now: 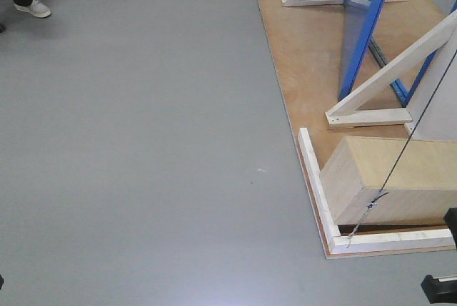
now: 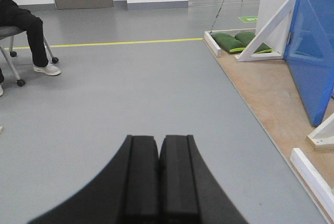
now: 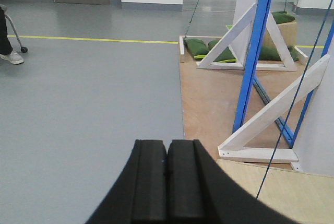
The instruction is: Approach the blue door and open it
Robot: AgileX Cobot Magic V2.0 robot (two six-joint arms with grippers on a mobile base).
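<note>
- The left hand is drawn narrow: its two black fingers press together with nothing between them. It hangs over the bare grey floor.
- The right hand is the same, with its fingers meeting flat and holding nothing.
- The blue door stands upright on a low wooden platform at the right edge of the left wrist view. Its glossy face is angled toward the camera, and it is well apart from both hands.
- In the right wrist view the blue door shows almost edge-on as a narrow bright-blue upright, ahead and to the right of the hand. In the front view the blue door sits at the top right.
- A white triangular brace rests its foot on the platform just beside the door, and a second brace stands behind it.
- Green sandbags lie at the platform's far corner.
- A pale wooden box sits at the near corner of the platform. A dark cord runs diagonally across it.
- A yellow line crosses the floor, and a seated person is at the far left.
</note>
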